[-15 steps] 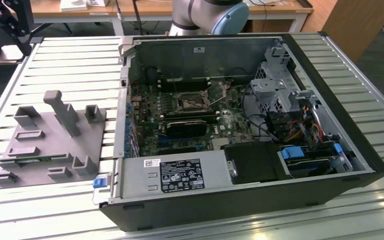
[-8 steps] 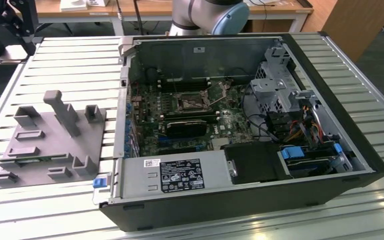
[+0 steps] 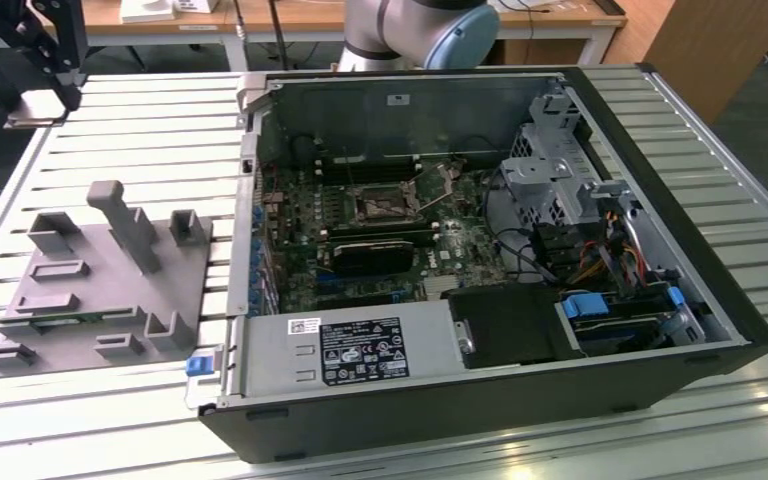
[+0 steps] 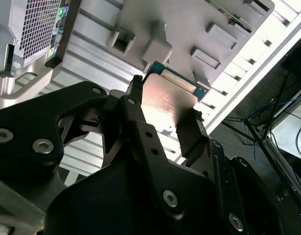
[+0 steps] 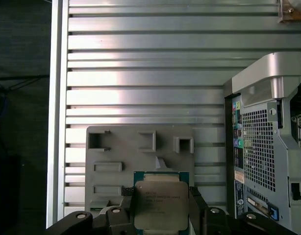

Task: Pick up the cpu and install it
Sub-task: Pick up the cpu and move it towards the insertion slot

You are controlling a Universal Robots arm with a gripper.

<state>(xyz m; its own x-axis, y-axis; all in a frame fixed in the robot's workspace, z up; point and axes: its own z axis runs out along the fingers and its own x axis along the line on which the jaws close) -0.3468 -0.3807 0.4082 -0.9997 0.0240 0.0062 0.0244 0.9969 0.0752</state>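
The cpu (image 5: 159, 208) is a small square chip with a silvery metal top and a green border. My gripper (image 5: 160, 193) is shut on it, one black finger (image 5: 127, 201) on each of two opposite edges. In the second wrist view the cpu (image 4: 165, 100) shows its shiny face between the fingertips of the gripper (image 4: 166, 98). It hangs over the grey tray (image 5: 140, 161), near the tray's edge. The motherboard socket (image 3: 384, 205) with its metal frame lies inside the open computer case (image 3: 491, 250).
The grey tray (image 3: 97, 280) with raised posts and slots sits on the slatted metal table (image 3: 144, 130), at the exterior view's left of the case. The case's perforated side (image 5: 261, 147) stands close to the tray. Cables and drive bays (image 3: 598, 260) crowd the case's right part.
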